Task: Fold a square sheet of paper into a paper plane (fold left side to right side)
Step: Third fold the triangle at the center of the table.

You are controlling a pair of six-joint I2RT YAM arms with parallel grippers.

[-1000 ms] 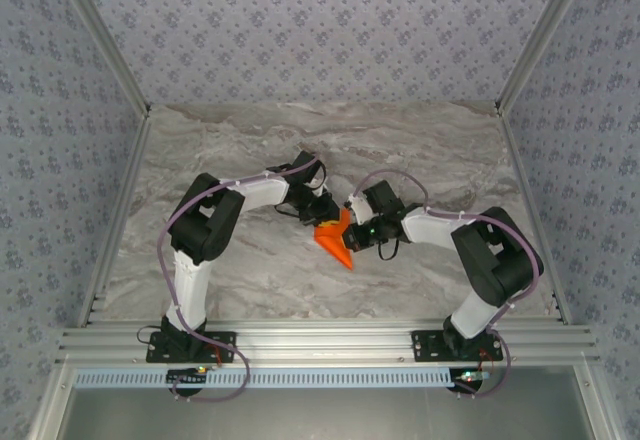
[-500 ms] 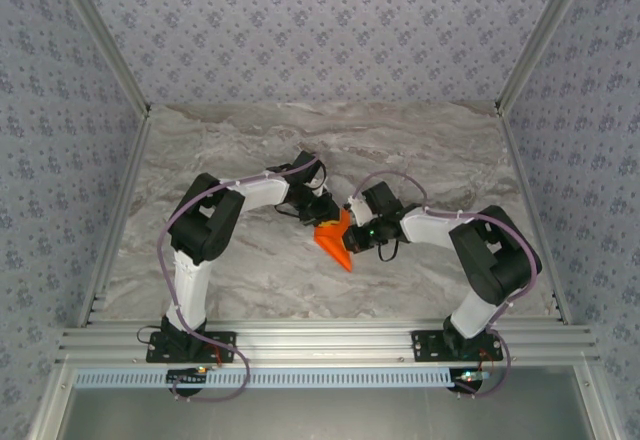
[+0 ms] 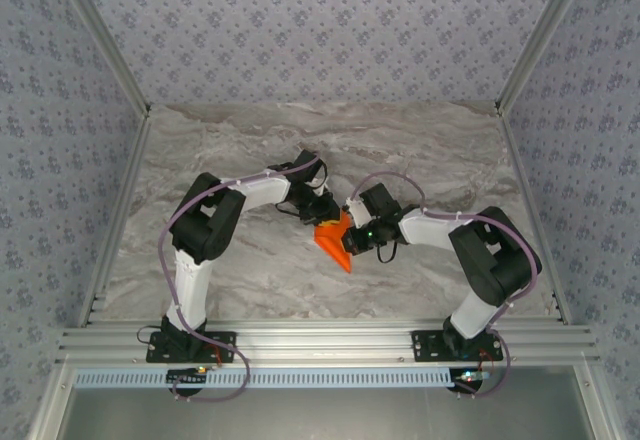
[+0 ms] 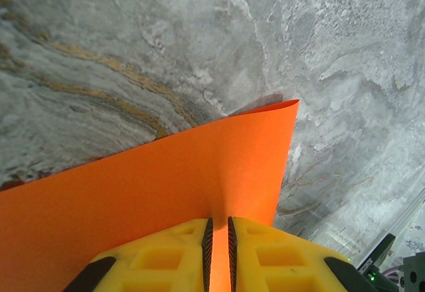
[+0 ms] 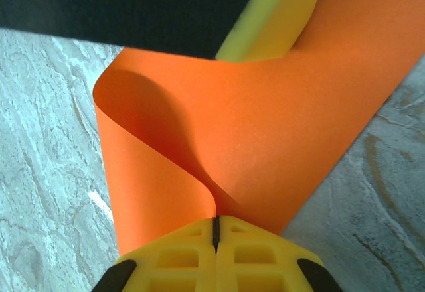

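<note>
Right now the two tools meet over the middle of the grey marbled table (image 3: 420,150), and the bright orange square sheet of paper (image 3: 336,241) sits between them. From above it reads as a wedge narrowing to a point toward the near edge. The left tool (image 4: 218,231) rests nearly shut on top of the sheet. In its wrist view a thin strip of orange shows in the narrow slit between its yellow fingers (image 4: 166,255), and a sharp corner of the paper juts out beyond them over the table. The right tool (image 5: 216,231) is clenched on the sheet, its yellow fingers pressed tight together where the paper bends into a soft, uncreased curl. Past that curl, a yellow finger of the left tool shows against the sheet's far edge.
</note>
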